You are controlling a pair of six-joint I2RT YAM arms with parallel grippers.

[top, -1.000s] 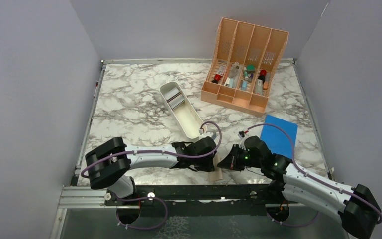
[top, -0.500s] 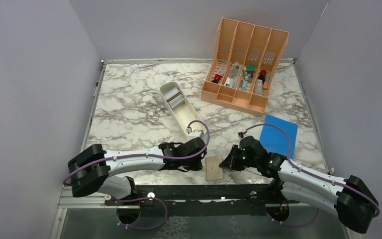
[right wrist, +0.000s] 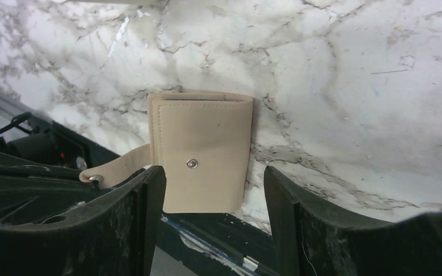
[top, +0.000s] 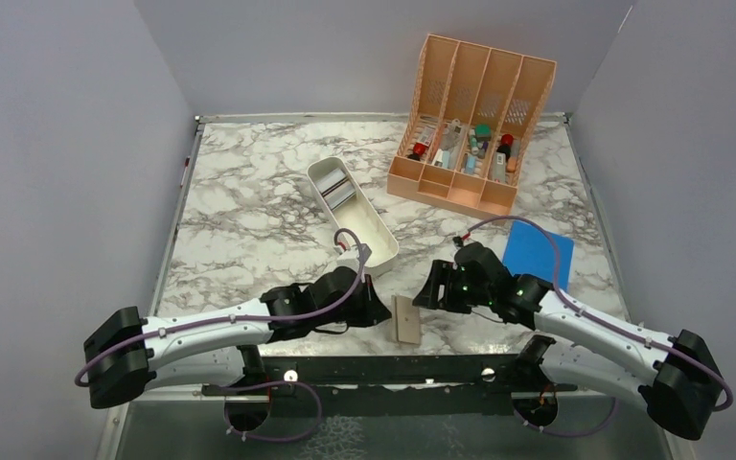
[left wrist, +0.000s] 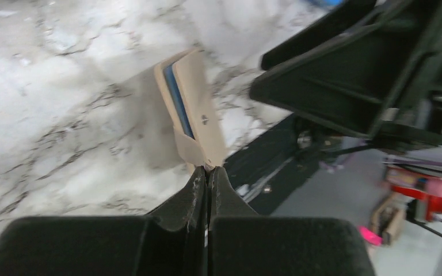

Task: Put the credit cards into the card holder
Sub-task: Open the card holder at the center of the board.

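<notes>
The card holder [top: 405, 320] is a tan folded wallet held tilted up near the table's front edge, its snap button facing up. A blue edge shows inside the card holder [left wrist: 191, 109]. My left gripper [top: 381, 313] is just left of it, and in the left wrist view this gripper [left wrist: 208, 168] is shut on the tip of the holder's strap. My right gripper [top: 429, 293] stands open just right of the holder. The card holder [right wrist: 202, 154] is past the open right gripper [right wrist: 213, 181], held by the left one. Dark and grey credit cards [top: 337, 193] lie in the white tray.
The long white tray [top: 369, 235] runs diagonally behind the left gripper. A peach slotted organizer [top: 470, 125] with small items stands at the back right. A flat bright-blue rectangle [top: 535, 251] lies behind the right arm. The black front rail [top: 393, 369] is just below the holder.
The right gripper has opened, let go of the card holder and backed off. The left arm has drawn back to the left. The holder has moved a little farther left.
</notes>
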